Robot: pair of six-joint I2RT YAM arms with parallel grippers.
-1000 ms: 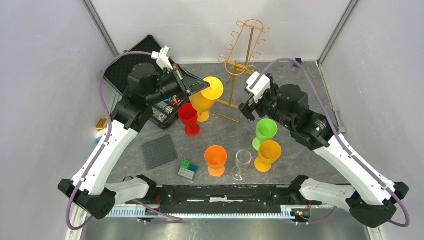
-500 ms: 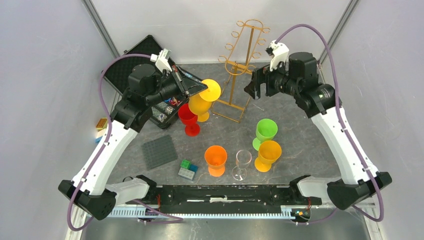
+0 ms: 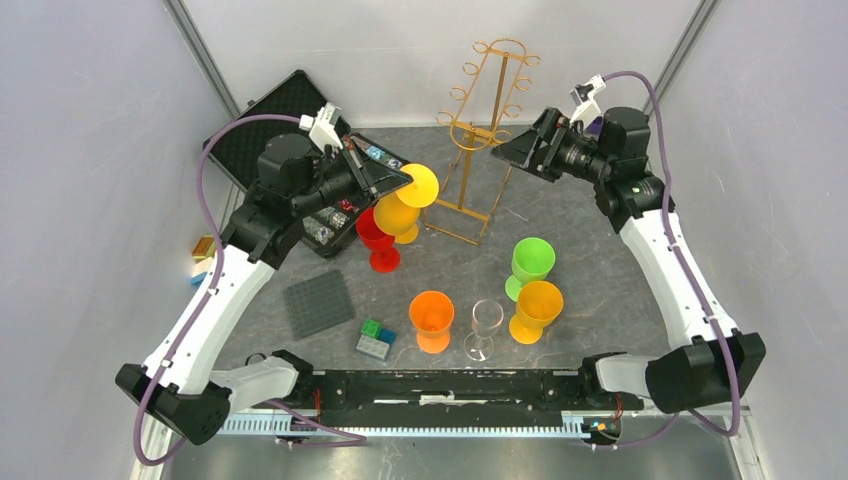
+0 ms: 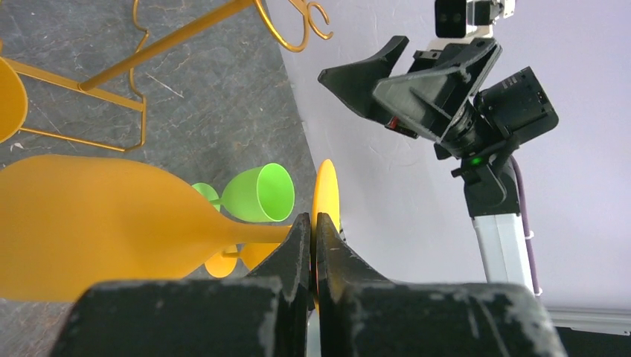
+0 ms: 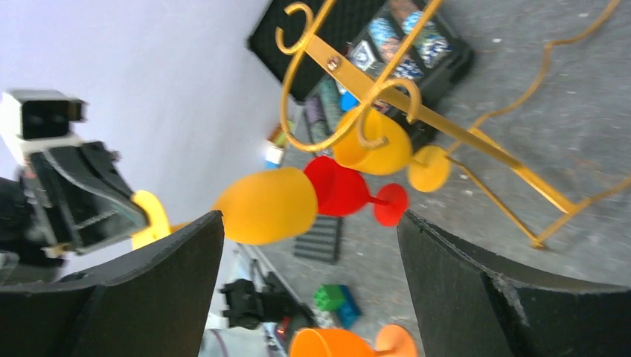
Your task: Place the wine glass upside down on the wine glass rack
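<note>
The gold wire rack stands at the back middle of the table. My left gripper is shut on the foot of a yellow wine glass and holds it in the air, tilted bowl-down, just left of the rack's base. In the left wrist view the jaws pinch the yellow foot disc, and the bowl points left. My right gripper is open and empty, raised beside the rack's right side. Its view shows the rack's loops and the held glass.
A red glass and a second yellow glass stand below the held one. Green, yellow-orange, clear and orange glasses stand nearer. A black case, grey baseplate and bricks lie left.
My right arm has swung back toward the rear wall, and its open gripper now points left at the rack. My left gripper has shifted the yellow glass slightly.
</note>
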